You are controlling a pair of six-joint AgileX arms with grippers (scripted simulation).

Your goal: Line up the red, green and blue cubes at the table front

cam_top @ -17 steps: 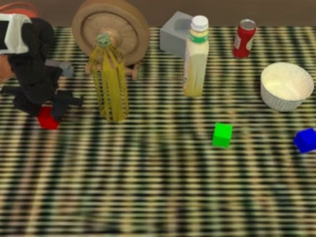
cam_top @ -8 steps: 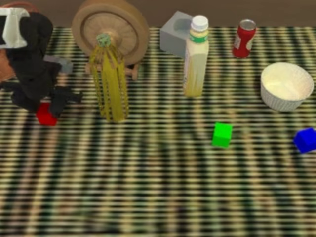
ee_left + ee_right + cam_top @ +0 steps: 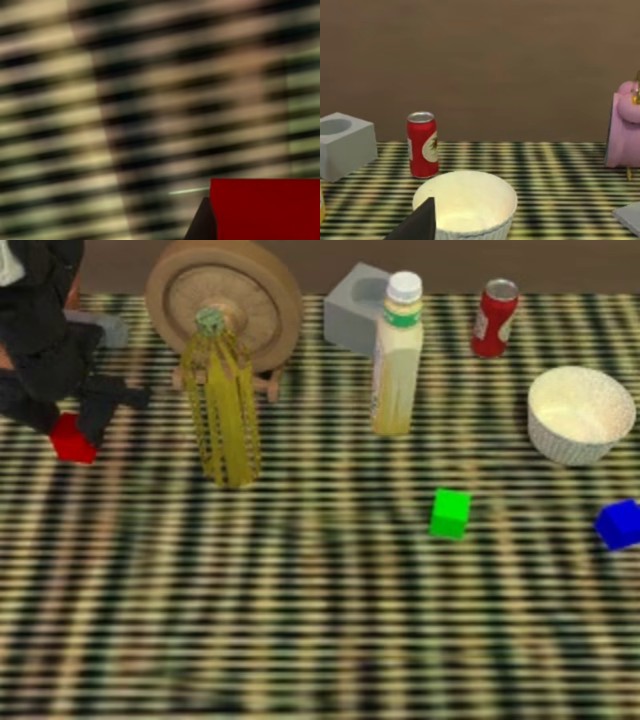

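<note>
At far left of the tabletop: my left claw (image 3: pixel 72 430) is pinching the red cube (image 3: pixel 71 439), my dark arm coming in from the top-left corner of the top view.
Left claw state: pressed onto the red cube, fingers on either side of it.
Red cube: at the left edge of the tabletop (image 3: pixel 320 620), toward the back, left of the yellow ribbed bottle (image 3: pixel 222 410).
Left wrist view: the red cube (image 3: pixel 265 209) fills one corner, a dark fingertip (image 3: pixel 202 225) touching its side, blurred stripes of the tabletop (image 3: pixel 125 100) behind.
Green cube (image 3: pixel 450 513): on the tabletop right of centre, standing alone, well apart from the red cube.
Blue cube (image 3: pixel 619 525): at the right edge of the tabletop, right of the green cube, in front of the white bowl (image 3: pixel 581 415).
Right claw: not seen in the top view; in the right wrist view only one dark fingertip (image 3: pixel 420 222) shows, so I cannot tell whether it is spread or pressed together.
Right wrist view: the white bowl (image 3: pixel 466 205) close by, the red drink can (image 3: pixel 422 145) behind it, the grey block (image 3: pixel 345 144) beside the can.
Back row in the top view: wooden wheel (image 3: pixel 240 290), grey block (image 3: pixel 352 310), cream bottle (image 3: pixel 397 355), red drink can (image 3: pixel 495 318).
</note>
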